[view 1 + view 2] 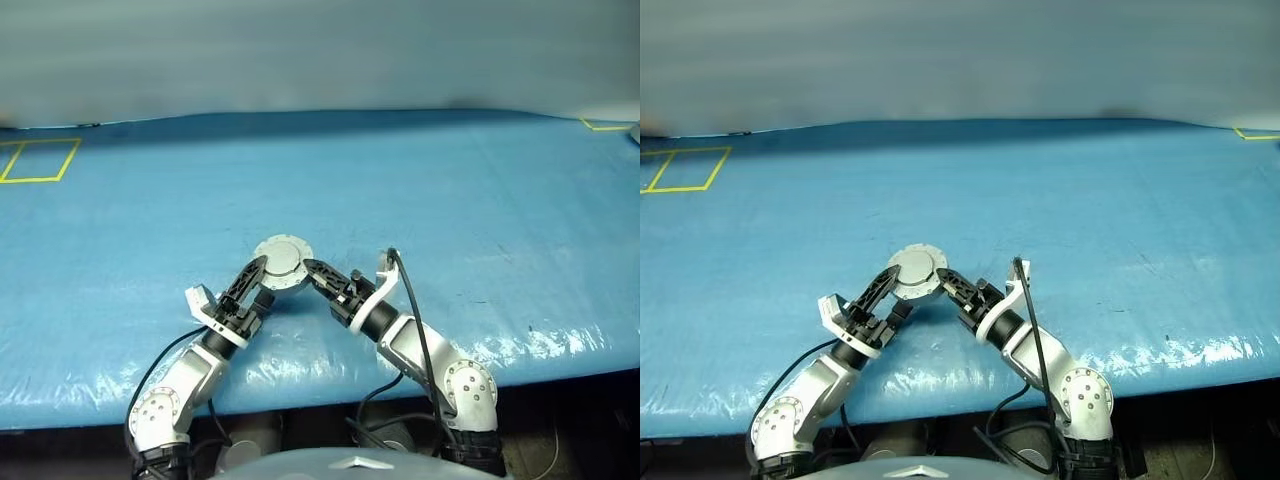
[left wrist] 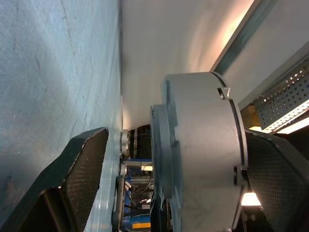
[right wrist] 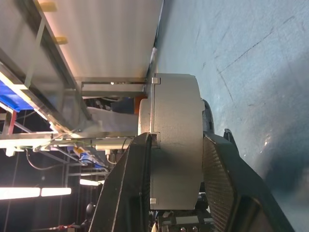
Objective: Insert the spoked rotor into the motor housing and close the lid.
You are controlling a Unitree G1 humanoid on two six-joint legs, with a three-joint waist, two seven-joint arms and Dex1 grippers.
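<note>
I see the broad blue plastic-covered desk (image 1: pixel 420 180) spread across most of the frame, with yellow tape outlines at its upper left and upper right corners. Low in the centre of the frame my two arms angle in toward each other, and between their tips sits a round grey metal assembly, the lid (image 1: pixel 283 256) with its notched rim seated on the silver motor housing (image 3: pixel 176 140).

The right end effector (image 1: pixel 312 270) is closed partway on the assembly's side wall, pads pressing either face. The left end effector (image 1: pixel 258 270) is spread wide around the same piece; one pad lies close against its face, the other stands apart, so I judge it is not gripping.

As I read it, the spoked rotor is already inside and hidden, and the lid looks on; what is left is seating it fully and setting the unit down. I cannot confirm the rotor from here.

I can read no brand, label or writing anywhere.
</note>
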